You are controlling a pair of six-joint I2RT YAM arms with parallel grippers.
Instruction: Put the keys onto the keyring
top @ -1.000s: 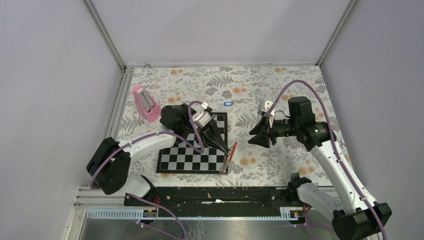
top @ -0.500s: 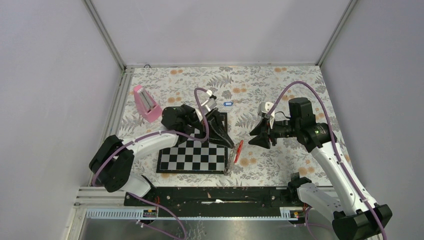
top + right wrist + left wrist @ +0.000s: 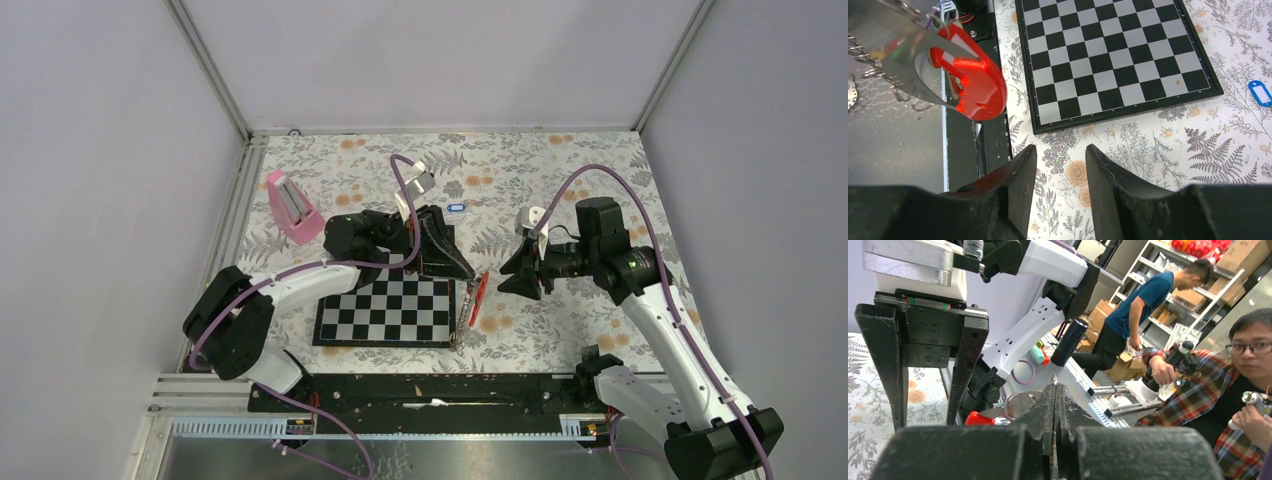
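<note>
The left claw [image 3: 467, 277] is shut tight on the keyring [image 3: 477, 295]. It holds the keyring up in the air, just past the right edge of the chessboard [image 3: 385, 312]. The keyring's red fob [image 3: 975, 85] hangs down from the claw, with a thin chain and some shiny metal bits dangling beside it. I cannot tell if the red key is in that bunch.

The right claw [image 3: 505, 278] is open and holds nothing. It points left at the keyring from just beside it and does not touch it. From the right wrist, the two black fingers [image 3: 1020, 175] stand apart over the flowery cloth [image 3: 560, 170], and the red fob hangs above and to their left.

The blue key [image 3: 456, 208] lies flat on the flowery cloth, just past the far right corner of the chessboard. No claw touches it.

A pink block [image 3: 288, 205] stands on the cloth at the far left, well apart from both claws.
</note>
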